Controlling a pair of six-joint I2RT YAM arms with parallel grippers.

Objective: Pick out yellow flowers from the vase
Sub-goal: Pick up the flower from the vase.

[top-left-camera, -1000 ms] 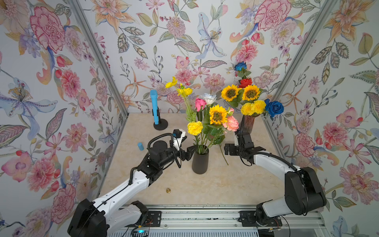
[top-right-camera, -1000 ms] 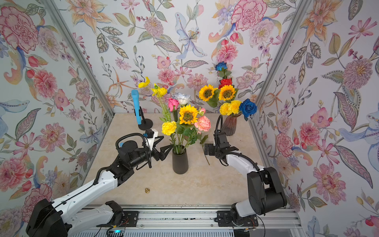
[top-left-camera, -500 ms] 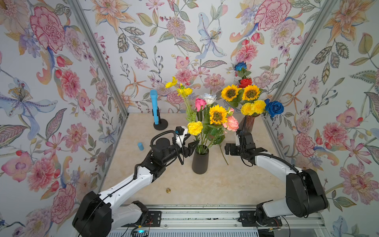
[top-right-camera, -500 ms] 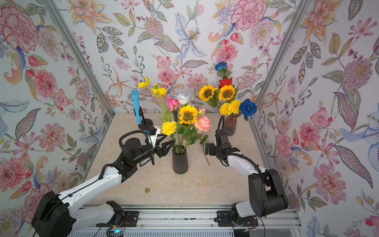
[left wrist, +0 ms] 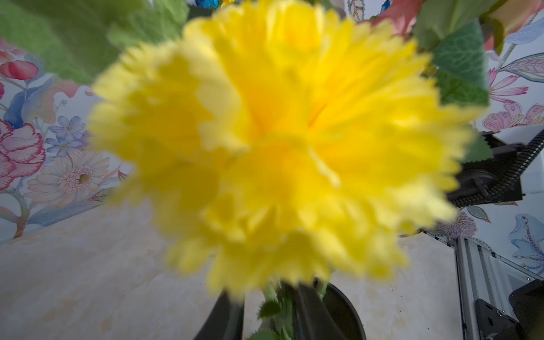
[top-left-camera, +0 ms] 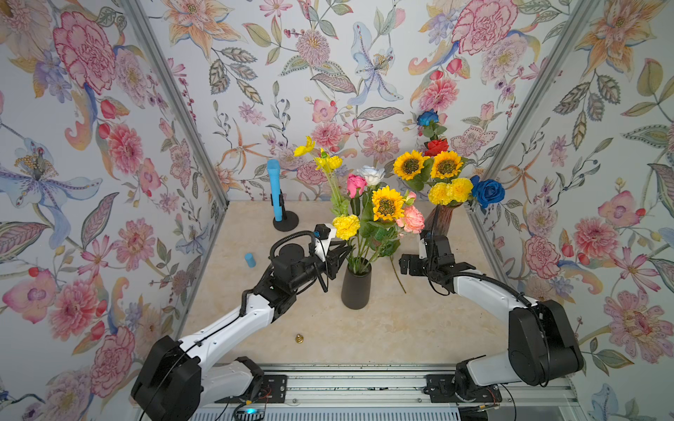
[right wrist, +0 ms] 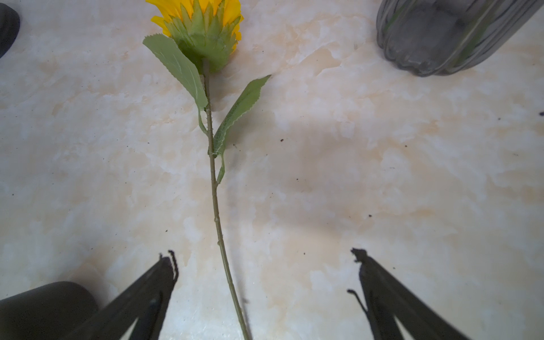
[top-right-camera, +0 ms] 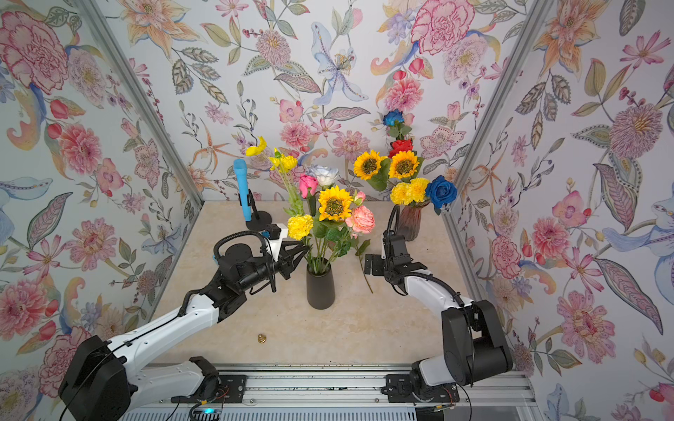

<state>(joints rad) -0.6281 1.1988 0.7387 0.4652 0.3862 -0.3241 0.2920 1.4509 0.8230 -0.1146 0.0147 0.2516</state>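
Left jaws now sit closer under the ruffled yellow pompom flower (top-left-camera: 345, 226), narrower, grip unclear; right jaws stand wide.

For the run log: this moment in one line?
left gripper: at yellow pompom stem, grip unclear | right gripper: open above sunflower on table

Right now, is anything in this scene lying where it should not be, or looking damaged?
Yes. One sunflower is not in a vase: its stem lies on the table, beside the black vase, under the open right hand. Nothing looks spilled or broken.
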